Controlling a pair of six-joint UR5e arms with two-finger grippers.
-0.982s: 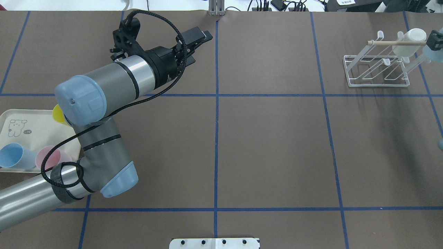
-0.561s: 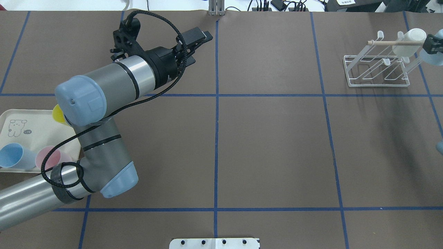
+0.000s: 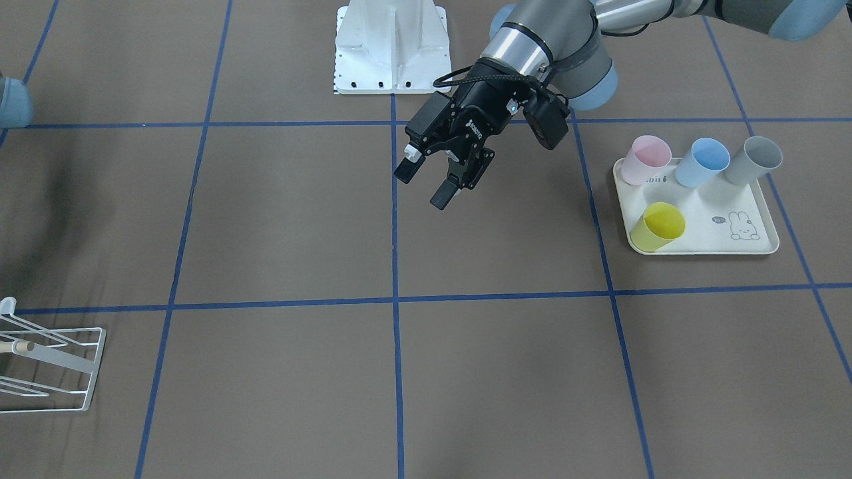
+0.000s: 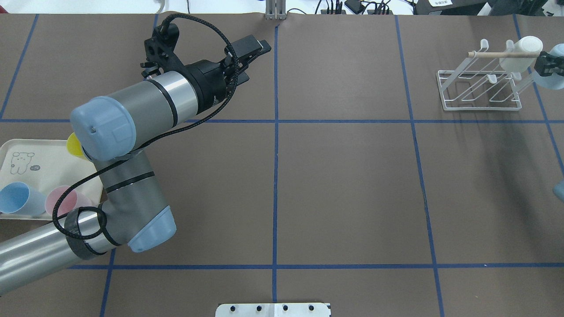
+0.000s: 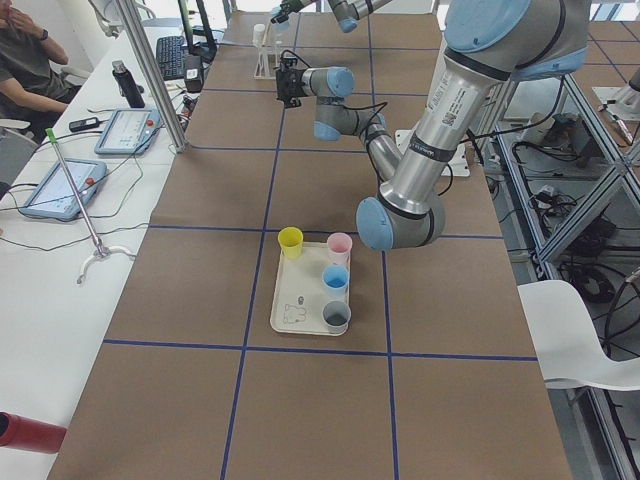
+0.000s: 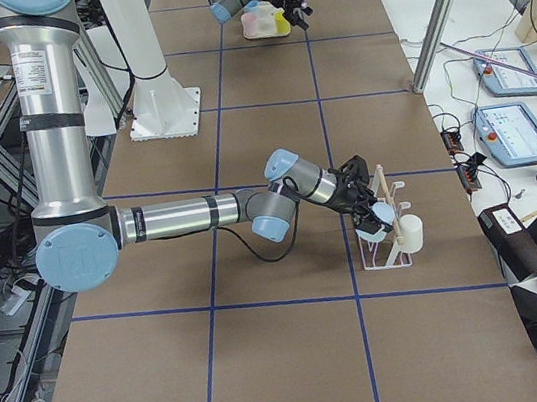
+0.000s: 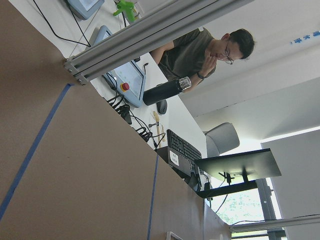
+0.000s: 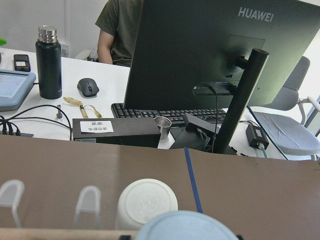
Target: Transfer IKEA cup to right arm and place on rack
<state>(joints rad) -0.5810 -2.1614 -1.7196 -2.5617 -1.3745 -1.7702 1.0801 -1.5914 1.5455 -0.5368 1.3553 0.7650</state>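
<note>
Two arms, one job left for us: cup onto rack. Right claw (image 4: 547, 65) pinches pale blue cup (image 4: 548, 80) at far right corner of desk, just beside right end of rack (image 4: 482, 108). White cup (image 4: 522, 53) already sits on prong there. We think free prongs lie left of claw, toward desk middle, so next move goes that way and down. Cup's tilt too small to tell. Left claw (image 3: 424, 185) spread wide, holds nothing, hangs near desk middle, well apart from rack. Right arm much nearer.
</note>
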